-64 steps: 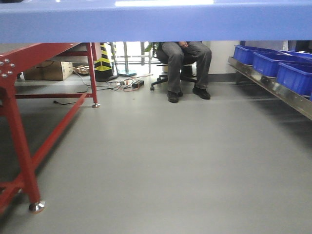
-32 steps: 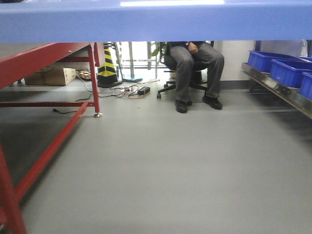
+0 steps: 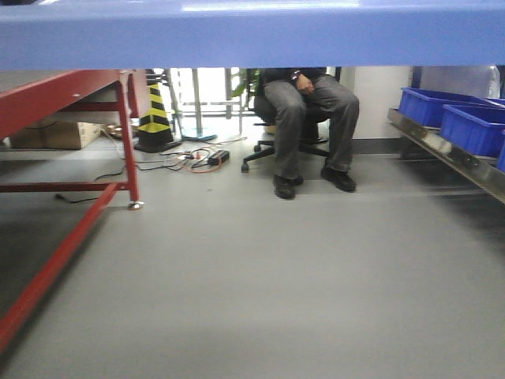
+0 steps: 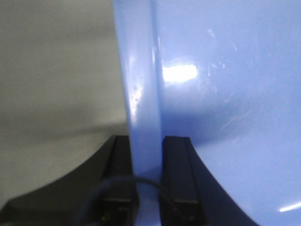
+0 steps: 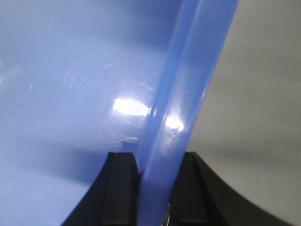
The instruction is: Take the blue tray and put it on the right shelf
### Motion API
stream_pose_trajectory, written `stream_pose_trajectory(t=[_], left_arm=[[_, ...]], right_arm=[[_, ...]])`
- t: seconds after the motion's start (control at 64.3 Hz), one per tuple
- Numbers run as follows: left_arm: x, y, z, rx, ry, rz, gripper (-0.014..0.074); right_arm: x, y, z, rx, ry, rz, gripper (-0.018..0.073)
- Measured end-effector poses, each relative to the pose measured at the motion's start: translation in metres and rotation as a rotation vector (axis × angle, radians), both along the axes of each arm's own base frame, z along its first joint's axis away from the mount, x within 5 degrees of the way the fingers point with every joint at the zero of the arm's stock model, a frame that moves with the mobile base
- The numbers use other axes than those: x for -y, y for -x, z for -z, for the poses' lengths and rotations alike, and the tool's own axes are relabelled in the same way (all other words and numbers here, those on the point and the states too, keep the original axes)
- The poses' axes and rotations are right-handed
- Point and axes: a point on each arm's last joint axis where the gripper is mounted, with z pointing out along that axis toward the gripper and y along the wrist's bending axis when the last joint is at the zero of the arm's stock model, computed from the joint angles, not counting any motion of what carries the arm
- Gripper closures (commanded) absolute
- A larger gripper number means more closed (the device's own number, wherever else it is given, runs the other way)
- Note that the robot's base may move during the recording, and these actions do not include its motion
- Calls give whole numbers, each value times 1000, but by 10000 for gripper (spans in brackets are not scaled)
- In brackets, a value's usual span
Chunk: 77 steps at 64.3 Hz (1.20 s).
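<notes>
- Transport is the step in hand, I judge. The blue tray (image 3: pixel 252 35) rests on nothing and spans the top of the front view. My left fingers (image 4: pixel 176 169) are clamped across its rim at one end, and my right fingers (image 5: pixel 120 183) across the rim at the other.
- Below the tray's left end stands the red-framed surface (image 3: pixel 63 99), which I reckon is off my route.
- Below the tray's right end runs the right shelf (image 3: pixel 450 154), well apart from the tray. The next move calls for swinging the base toward it and lifting the tray over the front rail, with both grips level.
- Beneath the tray's middle, further off, a seated person (image 3: pixel 308 118) faces me; I would keep clear.
- Below the tray's right end, deep blue bins (image 3: pixel 430 105) fill the visible stretch of shelf. I cannot tell whether a free spot exists, and that is the likeliest obstacle.
- Under the tray's left half, far off, sit a striped cone (image 3: pixel 155 114) and loose cables (image 3: pixel 197 158).
</notes>
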Motion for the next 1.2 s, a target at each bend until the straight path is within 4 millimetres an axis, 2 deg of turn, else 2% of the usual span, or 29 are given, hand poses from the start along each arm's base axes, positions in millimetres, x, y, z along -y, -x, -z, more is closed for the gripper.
stream_pose_trajectory(t=[1.198], left_arm=[[0, 0, 0, -1, 0, 0, 643]], right_arm=[[0, 0, 0, 0, 0, 0, 503]])
